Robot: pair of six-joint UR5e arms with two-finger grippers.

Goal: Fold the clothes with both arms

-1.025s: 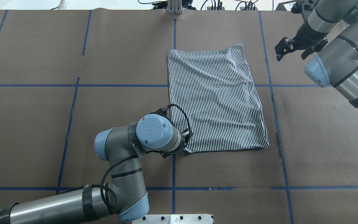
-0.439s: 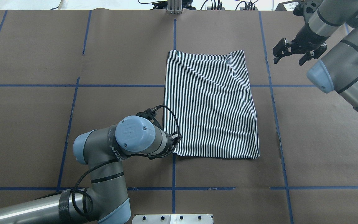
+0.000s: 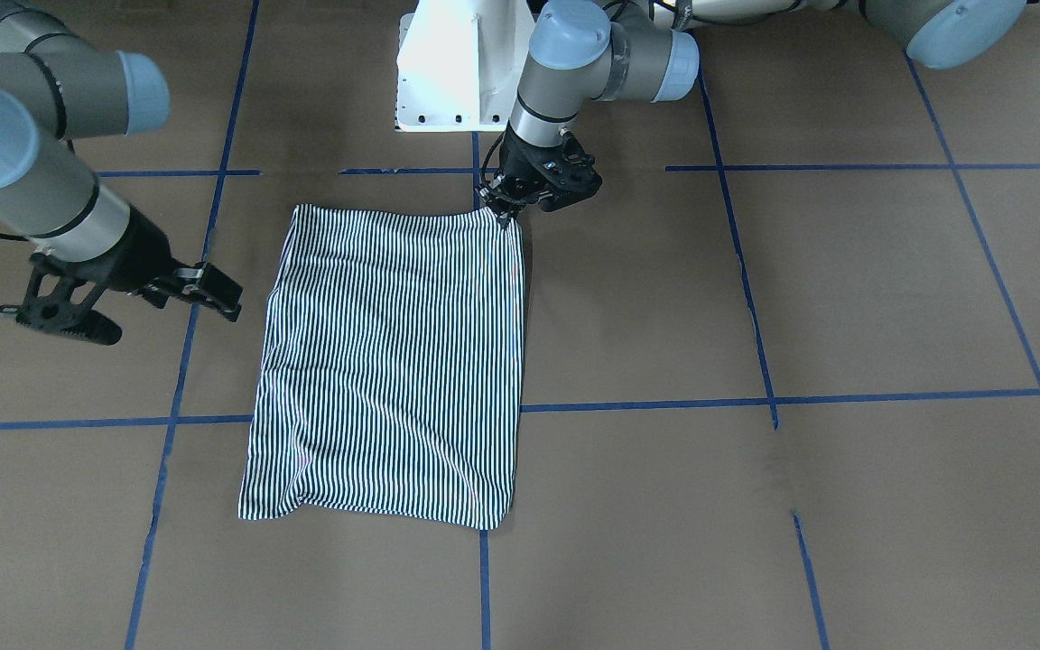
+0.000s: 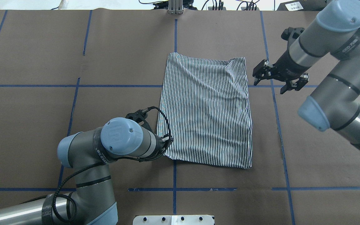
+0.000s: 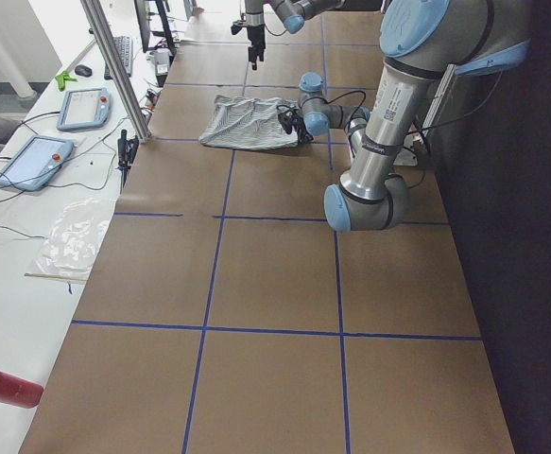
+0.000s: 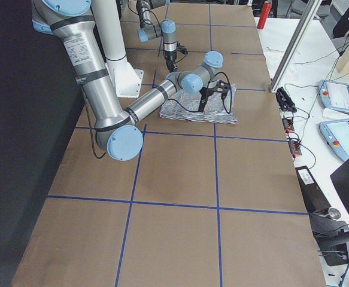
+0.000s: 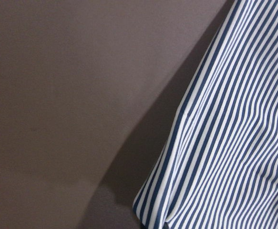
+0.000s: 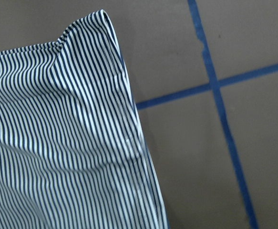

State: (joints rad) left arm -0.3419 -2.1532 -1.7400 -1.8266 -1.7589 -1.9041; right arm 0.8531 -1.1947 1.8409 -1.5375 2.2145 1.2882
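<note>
Overhead exterior coverage shows the thin navy-and-white striped shirt (image 4: 206,109) folded into a rough rectangle. It lies on the brown paper-covered worktop (image 4: 120,56), mostly just right of the centre blue tape line (image 4: 175,34), with light wrinkles toward its far right corner. The black two-finger left end effector (image 3: 504,206) is down at the shirt's near left corner with its fingers pinched together on that corner of cloth, while the black right end effector (image 4: 270,85) hangs just beside the shirt's far right edge, apart from the fabric, its two fingers spread wide.
</note>
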